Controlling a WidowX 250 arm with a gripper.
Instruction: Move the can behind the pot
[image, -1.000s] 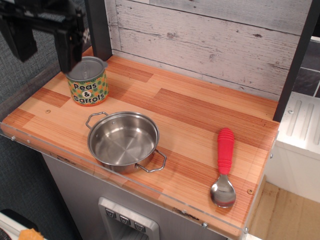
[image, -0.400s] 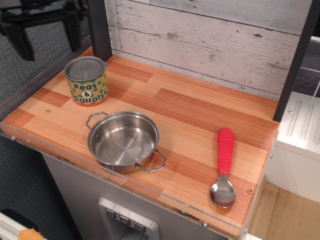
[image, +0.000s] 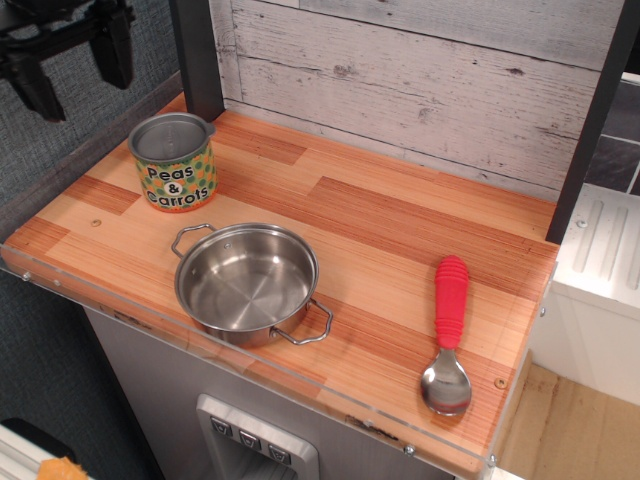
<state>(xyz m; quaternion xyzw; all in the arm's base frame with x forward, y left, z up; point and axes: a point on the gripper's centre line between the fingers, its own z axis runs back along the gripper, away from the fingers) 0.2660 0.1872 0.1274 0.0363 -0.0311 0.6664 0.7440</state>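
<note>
Seemingly the task is still under way, with the can not yet moved; the can (image: 174, 162) stands upright on the wooden counter (image: 400, 230) at its back-left corner, just in front of the dark post, and the pot (image: 247, 282) sits nearer the front edge, so the can lies behind the pot and a little to its left; the two are near each other but apart, with bare wood between the can's base and the pot's rear loop handle. The gripper (image: 72, 50) hangs above and to the left of the can, well clear of it, at the upper-left corner of the view; its jaws are spread apart and hold nothing, which I read as a grasp still to come. What is left, as I judge it, is for the arm to go down to the can, grasp it and move it to the right, more squarely behind the pot.

Counted: one can, its grey top up and its label facing forward; one pot, empty, with two wire handles; one spoon (image: 449, 340) with a red handle, lying well to the right and no part of the job; one gripper.
</note>
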